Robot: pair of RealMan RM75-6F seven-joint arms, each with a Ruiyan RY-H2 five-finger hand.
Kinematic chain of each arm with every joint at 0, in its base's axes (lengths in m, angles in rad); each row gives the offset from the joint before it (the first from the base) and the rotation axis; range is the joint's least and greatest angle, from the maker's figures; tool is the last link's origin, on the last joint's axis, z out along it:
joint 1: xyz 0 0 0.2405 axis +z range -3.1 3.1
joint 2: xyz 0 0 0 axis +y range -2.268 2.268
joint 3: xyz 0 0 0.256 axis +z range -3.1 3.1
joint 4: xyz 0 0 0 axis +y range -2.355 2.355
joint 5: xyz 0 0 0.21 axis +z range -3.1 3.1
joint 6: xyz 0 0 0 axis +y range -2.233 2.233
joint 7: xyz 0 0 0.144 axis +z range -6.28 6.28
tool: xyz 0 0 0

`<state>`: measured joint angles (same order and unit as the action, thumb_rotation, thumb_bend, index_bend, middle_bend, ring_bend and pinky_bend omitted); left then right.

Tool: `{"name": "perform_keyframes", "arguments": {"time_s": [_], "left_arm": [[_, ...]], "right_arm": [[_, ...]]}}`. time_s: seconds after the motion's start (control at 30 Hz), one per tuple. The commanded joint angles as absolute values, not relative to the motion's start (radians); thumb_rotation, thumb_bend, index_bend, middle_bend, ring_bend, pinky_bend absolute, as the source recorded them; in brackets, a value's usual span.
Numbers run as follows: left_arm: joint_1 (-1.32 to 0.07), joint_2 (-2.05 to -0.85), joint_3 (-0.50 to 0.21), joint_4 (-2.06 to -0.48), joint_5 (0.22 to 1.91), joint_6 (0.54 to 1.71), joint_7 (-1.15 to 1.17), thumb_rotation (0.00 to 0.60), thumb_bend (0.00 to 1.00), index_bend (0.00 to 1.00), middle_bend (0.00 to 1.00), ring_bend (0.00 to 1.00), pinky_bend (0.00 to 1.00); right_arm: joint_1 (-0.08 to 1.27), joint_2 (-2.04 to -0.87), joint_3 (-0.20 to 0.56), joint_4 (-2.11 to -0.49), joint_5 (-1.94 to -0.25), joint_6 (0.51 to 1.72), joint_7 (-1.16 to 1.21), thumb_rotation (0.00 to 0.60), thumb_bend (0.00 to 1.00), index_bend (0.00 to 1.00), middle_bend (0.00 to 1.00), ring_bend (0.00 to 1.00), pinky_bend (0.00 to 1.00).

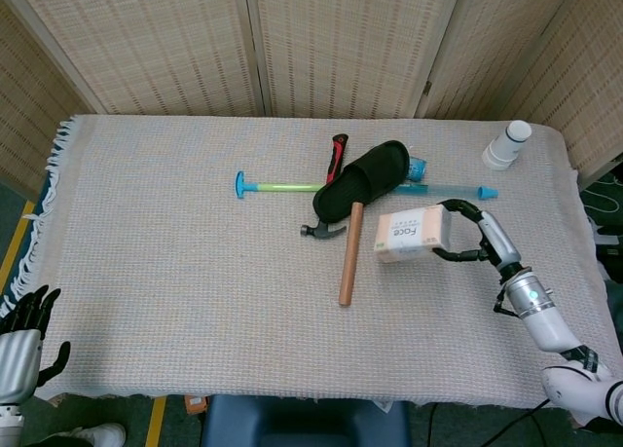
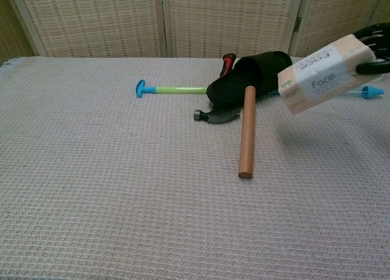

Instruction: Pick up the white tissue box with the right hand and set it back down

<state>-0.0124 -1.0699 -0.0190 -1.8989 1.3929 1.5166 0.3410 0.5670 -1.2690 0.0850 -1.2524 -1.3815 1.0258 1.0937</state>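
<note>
Fingers (image 1: pixel 465 209) hold tissue box (image 1: pixel 413 233) beside hammer (image 1: pixel 347 247).

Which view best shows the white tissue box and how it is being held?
The head view: the whole white rectangular tissue box shows, with the right robot hand gripping its right end. The chest view shows the box large, tilted and off the cloth, but the hand is cut off at the frame edge.

Right hand (image 1: pixel 474 235) gripping; left hand (image 1: pixel 21 342) idle
</note>
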Motion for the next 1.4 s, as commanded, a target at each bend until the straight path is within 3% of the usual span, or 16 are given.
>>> {"name": "perform_keyframes", "arguments": {"time_s": [0.03,0.33,0.73,0.9,1.2,1.4], "left_arm": [[-0.014,-1.072,-0.019,-1.898,1.389,1.512,0.346,0.6,0.4,0.07,0.0,0.0,0.17],[-0.018,-1.073,-0.021,-1.897,1.379,1.507,0.352,0.6,0.4,0.07,0.0,0.0,0.17],[-0.017,-1.07,-0.02,-1.897,1.379,1.508,0.349,0.6,0.4,0.07,0.0,0.0,0.17],[-0.017,-1.07,-0.019,-1.898,1.382,1.51,0.349,0.6,0.4,0.07,0.0,0.0,0.17],[-0.016,-1.073,-0.017,-1.899,1.383,1.512,0.357,0.6,0.4,0.07,0.0,0.0,0.17],[-0.016,-1.072,-0.016,-1.9,1.385,1.513,0.359,0.6,0.4,0.07,0.0,0.0,0.17]], "right_arm": [[0.523,-1.443,0.038,-0.953,-1.532,1.014,1.14,0.6,0.31,0.43,0.46,0.25,0.0],[0.535,-1.545,0.063,-0.863,-1.509,1.035,0.934,0.6,0.31,0.42,0.46,0.23,0.0],[0.545,-1.569,0.071,-0.838,-1.496,1.035,0.828,0.6,0.31,0.41,0.46,0.23,0.0],[0.541,-1.535,0.08,-0.884,-1.451,0.982,0.719,0.6,0.3,0.38,0.46,0.21,0.0],[0.537,-1.47,0.106,-1.002,-1.36,0.895,0.567,0.6,0.03,0.23,0.39,0.16,0.0],[0.539,-1.452,0.113,-1.034,-1.32,0.843,0.516,0.6,0.0,0.18,0.34,0.13,0.0]]}}
